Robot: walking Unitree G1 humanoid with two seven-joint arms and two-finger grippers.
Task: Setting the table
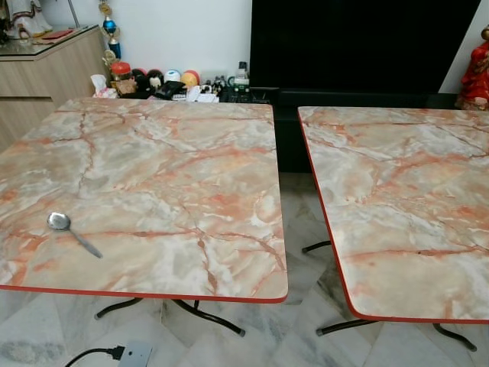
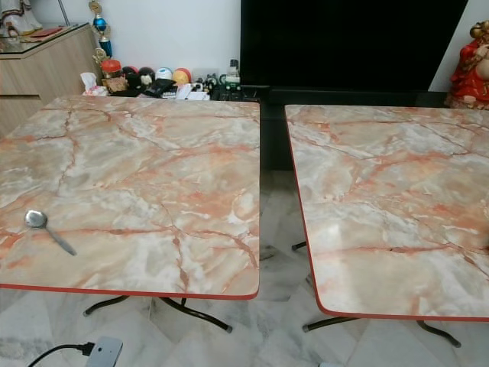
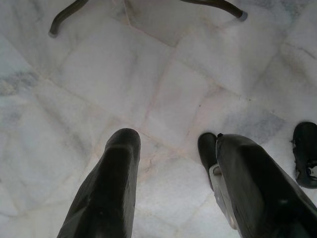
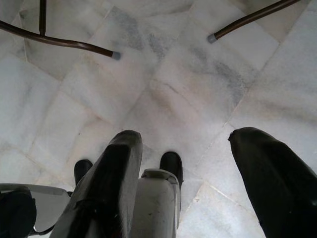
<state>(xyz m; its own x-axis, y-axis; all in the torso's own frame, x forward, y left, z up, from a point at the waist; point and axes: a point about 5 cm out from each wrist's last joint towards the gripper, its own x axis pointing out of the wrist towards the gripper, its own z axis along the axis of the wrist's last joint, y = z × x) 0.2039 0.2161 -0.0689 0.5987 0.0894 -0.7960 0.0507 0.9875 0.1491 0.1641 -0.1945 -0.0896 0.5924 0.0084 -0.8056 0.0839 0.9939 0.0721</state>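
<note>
Two marble-patterned counters side by side, pink and cream veins, red edging, a narrow gap of floor between them. Left counter [image 1: 153,183] bare but for one spoon [image 1: 70,231]; right counter [image 1: 405,206] with nothing on it. Pale marble floor [image 1: 298,329] underneath, dark curved metal legs [image 1: 210,315] splayed across the tiles. Behind, a big black screen [image 1: 359,42] against the white wall, a wooden cabinet [image 1: 46,69] at far left, a row of small round figurines [image 1: 157,80] and clutter on a low shelf, a red statue [image 1: 476,73] at far right. Down by the near floor, a white plug box [image 1: 134,354] with a black cable.

Spoon now: shiny metal, round bowl facing up, slim handle angled toward the near edge, lying flat near the front left corner of the left counter, up above and well apart from both hands.

Left hand [image 3: 173,163] hanging low over the floor tiles, released, the two black fingers [image 3: 111,183] spread wide with nothing between them, a counter leg [image 3: 67,15] ahead. Right hand [image 4: 190,163] likewise down by the floor, fingers [image 4: 270,173] parted and empty, two leg tips [image 4: 115,55] beyond, the robot's black feet [image 4: 171,162] just below.
</note>
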